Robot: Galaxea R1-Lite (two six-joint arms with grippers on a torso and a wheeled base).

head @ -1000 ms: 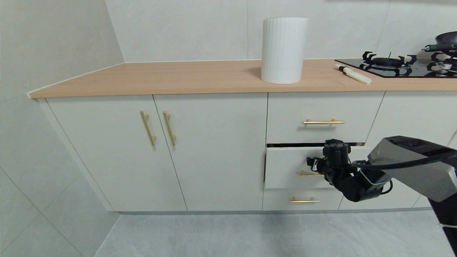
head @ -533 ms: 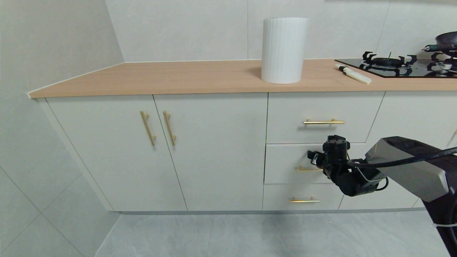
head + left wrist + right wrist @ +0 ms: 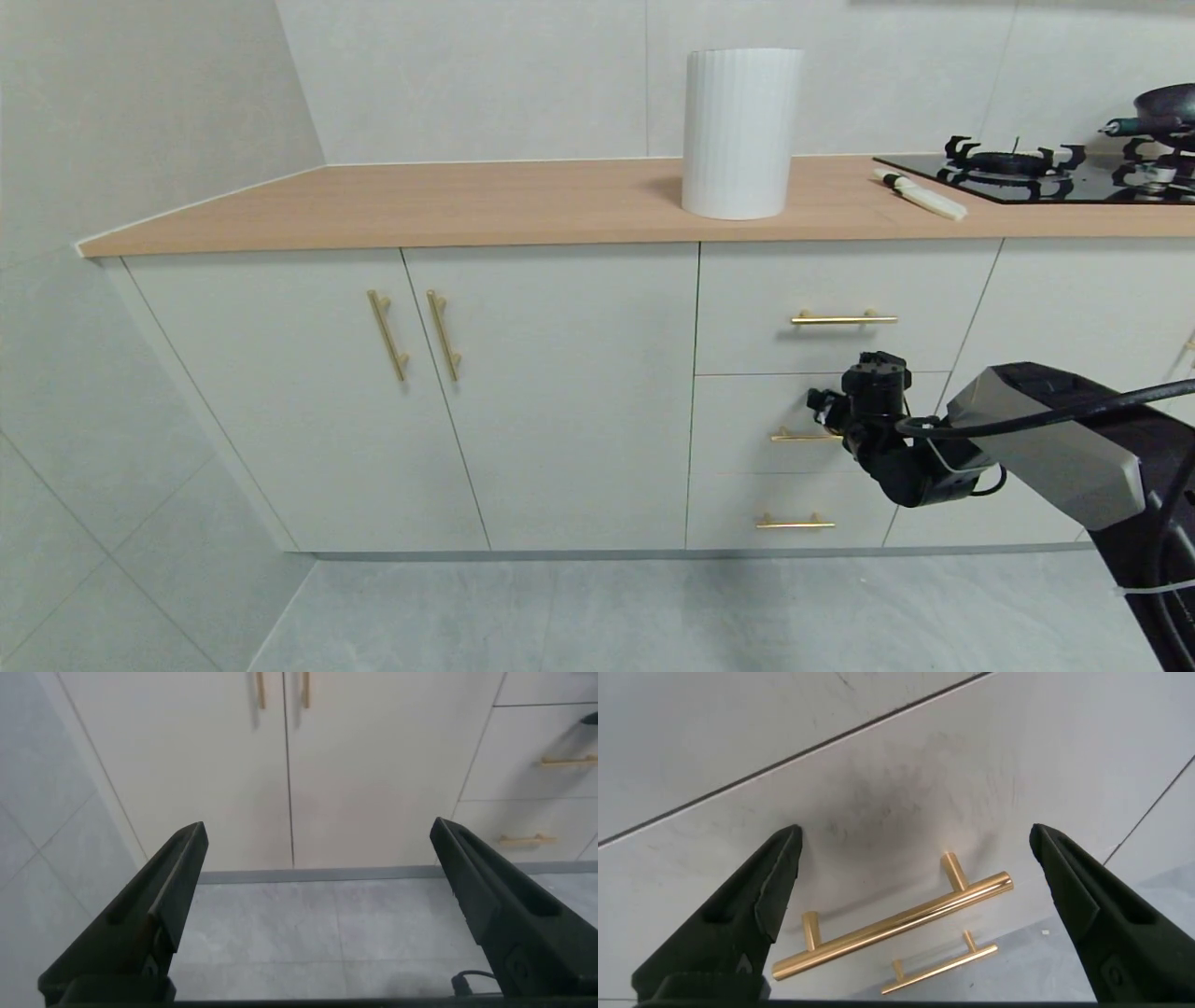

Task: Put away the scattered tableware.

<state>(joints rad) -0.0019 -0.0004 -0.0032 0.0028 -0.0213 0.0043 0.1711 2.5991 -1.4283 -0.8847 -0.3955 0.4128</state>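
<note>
While the drawer (image 3: 747, 425) sits shut, a white utensil (image 3: 920, 194) lies on the counter (image 3: 467, 201).
Right gripper (image 3: 825, 413), jaws spread, faces the handle (image 3: 896, 922), having just pushed the drawer shut; utensil at 1 o'clock. Left gripper (image 3: 318, 835) open too.

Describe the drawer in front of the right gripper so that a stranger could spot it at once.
Under the wooden countertop, below the tall white ribbed cylinder, stands a stack of three drawers. It is the middle drawer, shut, with a gold bar handle. Unlike the top drawer and bottom drawer, it has the open right gripper at its handle.
</note>
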